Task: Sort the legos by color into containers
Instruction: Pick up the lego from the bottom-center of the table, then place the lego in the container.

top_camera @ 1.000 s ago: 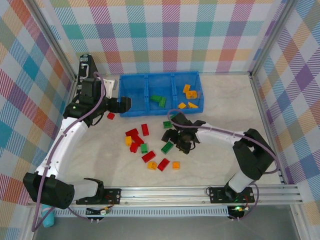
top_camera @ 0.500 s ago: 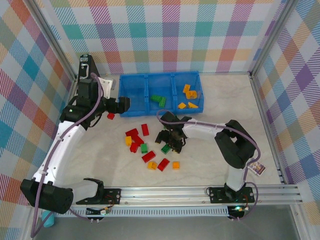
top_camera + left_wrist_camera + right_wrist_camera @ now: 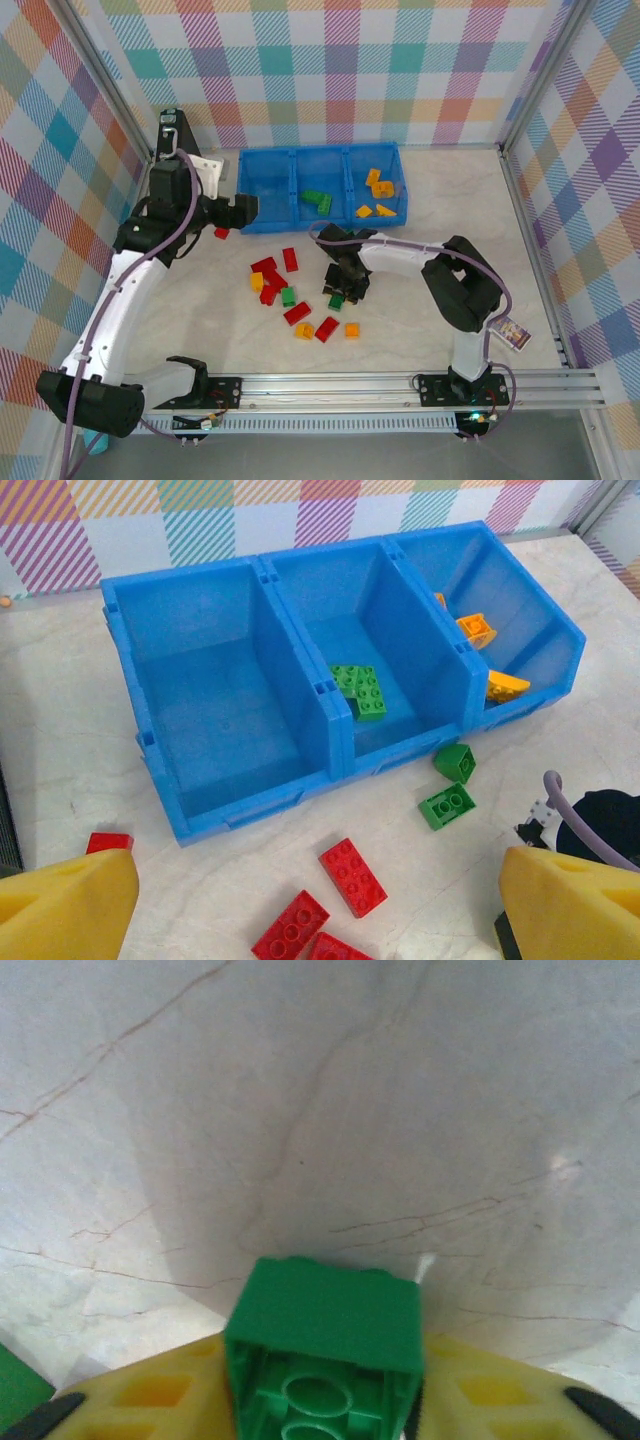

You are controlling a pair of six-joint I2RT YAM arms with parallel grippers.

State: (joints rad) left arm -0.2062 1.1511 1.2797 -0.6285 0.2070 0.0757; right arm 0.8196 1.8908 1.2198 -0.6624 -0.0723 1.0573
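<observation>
Where right gripper (image 3: 320, 1405) grips, green lego (image 3: 322, 1315) between

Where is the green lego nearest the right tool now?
The green lego is between the fingers of the right tool in the right wrist view; from above, in front of the blue bins, right of the loose red legos.
</observation>
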